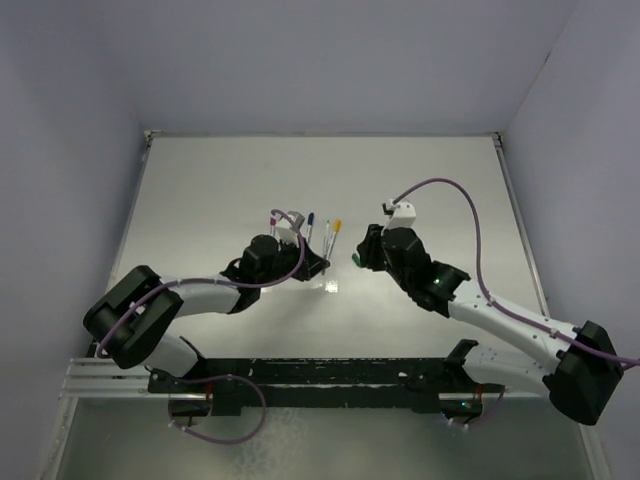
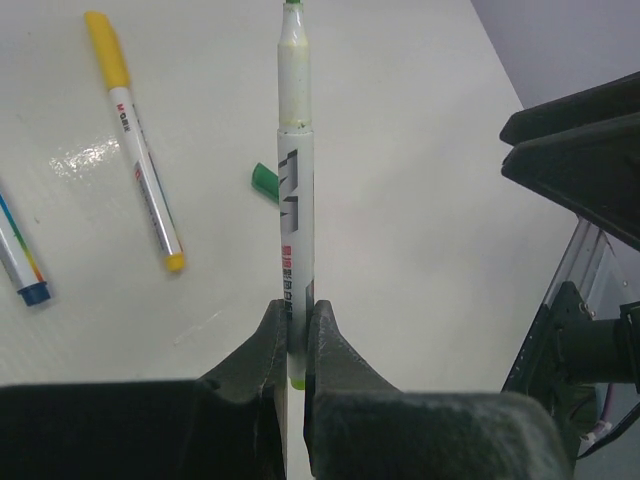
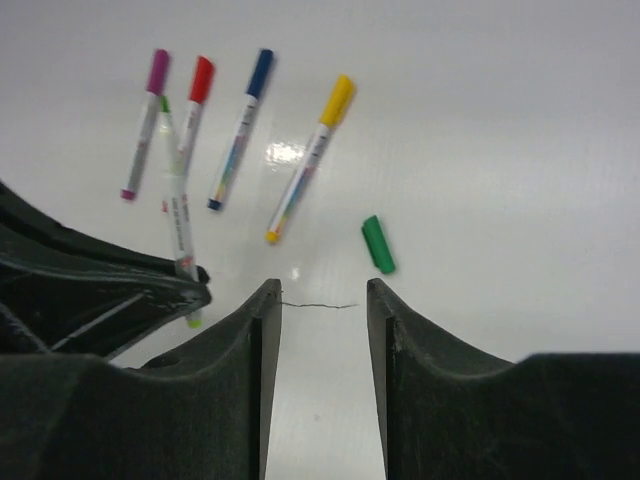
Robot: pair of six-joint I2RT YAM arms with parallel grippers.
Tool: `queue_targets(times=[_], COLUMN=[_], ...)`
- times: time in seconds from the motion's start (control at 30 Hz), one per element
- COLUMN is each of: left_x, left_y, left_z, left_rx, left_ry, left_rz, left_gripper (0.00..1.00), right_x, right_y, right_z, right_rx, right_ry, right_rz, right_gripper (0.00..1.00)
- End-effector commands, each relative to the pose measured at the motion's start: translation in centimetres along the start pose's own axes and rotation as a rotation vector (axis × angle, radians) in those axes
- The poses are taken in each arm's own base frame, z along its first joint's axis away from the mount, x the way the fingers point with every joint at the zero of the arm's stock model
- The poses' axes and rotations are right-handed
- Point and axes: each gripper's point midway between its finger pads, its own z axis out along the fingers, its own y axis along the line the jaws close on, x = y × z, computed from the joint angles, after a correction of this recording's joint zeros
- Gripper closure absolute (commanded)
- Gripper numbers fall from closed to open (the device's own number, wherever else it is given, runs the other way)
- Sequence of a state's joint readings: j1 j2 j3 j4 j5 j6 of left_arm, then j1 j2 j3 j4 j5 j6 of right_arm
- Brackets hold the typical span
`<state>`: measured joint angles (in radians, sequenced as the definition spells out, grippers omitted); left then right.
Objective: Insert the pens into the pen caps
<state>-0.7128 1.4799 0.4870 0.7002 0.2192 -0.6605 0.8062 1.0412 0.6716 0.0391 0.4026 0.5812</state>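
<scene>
Two pincers checked, left first. Left pincer (image 2: pixel 297 325): pressed together on the green pen (image 2: pixel 296 200), pinching it near the tail, with the shaft running straight ahead from the fingertips and the bare green tip at the far end. Right pincer (image 3: pixel 323 300): partly open, holding nothing, hanging over bare table (image 3: pixel 520 150).

Green cap (image 3: pixel 378 245): lying on its side on the table, just ahead of the right pincer, off the centre of its gap and in line with one finger (image 3: pixel 400 330). From the left pincer, ahead and slightly left of the held shaft, below it. Open end not distinguishable.

Step in hand, as judged: fetching the green cap with the right pincer, then mating it with the held pen. To do it well:
- Shift the right pincer sideways to straddle the cap before descending.
- Confirm the open end first, then close across the cap's width, leaving the mouth free.
- Bring mouth and tip onto one axis and push along the shaft, not across it.
- Expect bending leverage from the long overhang beyond the left fingertips, so keep the push gentle.

Receptacles: no tray, box or cup seen, only caps serving as holders. Further ahead and left of the right pincer, four pens lying side by side with caps seated: yellow pen (image 3: pixel 308 170), blue pen (image 3: pixel 240 130), red pen (image 3: pixel 192 105), purple pen (image 3: pixel 146 120). Green cap alone unfilled. Four of five judged done.
</scene>
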Motion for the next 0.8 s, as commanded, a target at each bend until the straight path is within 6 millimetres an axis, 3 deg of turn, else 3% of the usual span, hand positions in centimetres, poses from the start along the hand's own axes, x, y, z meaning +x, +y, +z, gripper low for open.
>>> queue_targets(times=[0.0,0.13,0.27,0.5,0.77], left_x=[-0.4,0.5,1.0,1.5,1.9], left_y=[0.5,0.9,0.7,0.2,-0.1], left_z=[-0.4,-0.9,-1.4,-2.0,-2.4], left_rx=[-0.039,-0.057,-0.049,-0.029,-0.011], left_ry=[-0.001,0.043,0.070,0.118,0.137], left_rz=[0.031,0.021,0.031,0.058,0.064], left_gripper=[1.00,1.00,1.00,1.00,1.00], right_x=[1.2,3.7,5.2,6.7,8.1], right_y=[-3.3,-4.5,-3.9,-3.0,-3.9], right_z=[0.8,3.0,4.6,7.2,8.4], right_rx=[0.152,0.119,0.070,0.021,0.054], right_ry=[0.135,0.329,0.413,0.508,0.547], right_rz=[-0.076,-0.040,-0.074,-0.143,-0.178], right_gripper=[0.59,0.60,0.61,0.64,0.64])
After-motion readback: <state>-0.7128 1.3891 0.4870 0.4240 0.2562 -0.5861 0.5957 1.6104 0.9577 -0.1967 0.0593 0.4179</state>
